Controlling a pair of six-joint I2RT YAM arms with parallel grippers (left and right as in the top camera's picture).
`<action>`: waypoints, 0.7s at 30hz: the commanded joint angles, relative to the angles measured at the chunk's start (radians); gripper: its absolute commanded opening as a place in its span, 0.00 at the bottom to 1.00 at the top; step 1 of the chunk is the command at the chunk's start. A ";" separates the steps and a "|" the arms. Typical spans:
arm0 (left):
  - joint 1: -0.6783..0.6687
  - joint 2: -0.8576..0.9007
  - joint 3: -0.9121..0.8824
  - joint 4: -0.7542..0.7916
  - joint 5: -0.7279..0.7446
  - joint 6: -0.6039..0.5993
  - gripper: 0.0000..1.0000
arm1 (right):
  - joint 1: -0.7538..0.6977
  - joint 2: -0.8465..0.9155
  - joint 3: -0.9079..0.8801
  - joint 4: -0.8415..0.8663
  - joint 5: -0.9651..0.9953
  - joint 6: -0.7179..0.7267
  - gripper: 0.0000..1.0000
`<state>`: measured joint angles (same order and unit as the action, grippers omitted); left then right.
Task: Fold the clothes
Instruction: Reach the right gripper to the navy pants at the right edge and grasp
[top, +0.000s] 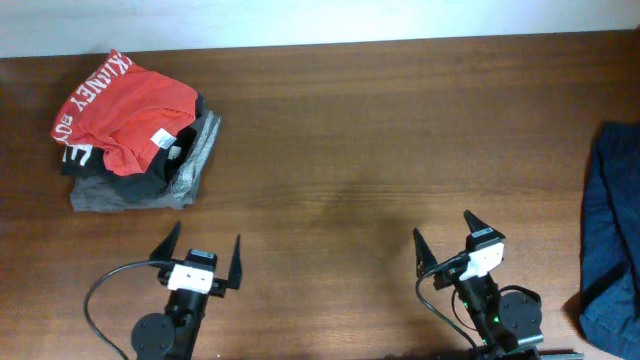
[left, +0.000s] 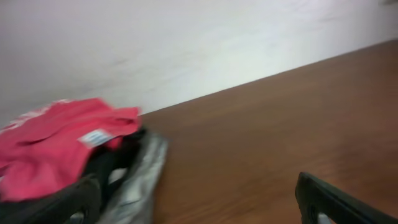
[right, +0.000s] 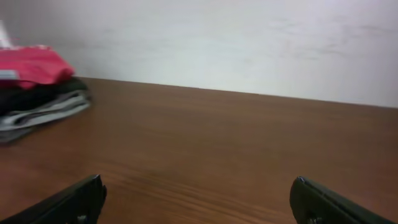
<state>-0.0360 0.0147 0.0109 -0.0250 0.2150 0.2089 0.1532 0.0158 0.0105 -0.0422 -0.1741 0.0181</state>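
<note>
Lying well right of the right gripper (top: 442, 223), the navy garment (top: 615, 230) stretches fore-and-aft; the left gripper (top: 207, 232) sits farther, both spread empty.

Red garment (top: 128, 105), far left: white letters on its edge band read "KINNEY", then prob. "BO"; small white tag (top: 160, 137) too blurry to read.

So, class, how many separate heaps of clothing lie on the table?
2. One at the far left: the red garment atop the grey folded garment. The other is the navy-blue garment at the right edge, partly out of frame. More may be hidden.
</note>
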 joint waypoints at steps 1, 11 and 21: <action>0.006 -0.003 -0.002 0.009 0.192 0.003 0.99 | -0.003 -0.008 -0.005 0.052 -0.155 0.002 0.99; 0.006 0.092 0.290 -0.069 0.092 -0.133 0.99 | -0.003 0.066 0.305 -0.025 0.014 -0.027 0.99; 0.006 0.685 0.791 -0.384 0.096 -0.125 0.99 | -0.003 0.624 0.720 -0.423 0.052 0.009 0.99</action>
<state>-0.0360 0.5308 0.6746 -0.3470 0.3176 0.0929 0.1532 0.4934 0.6350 -0.4137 -0.1474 0.0105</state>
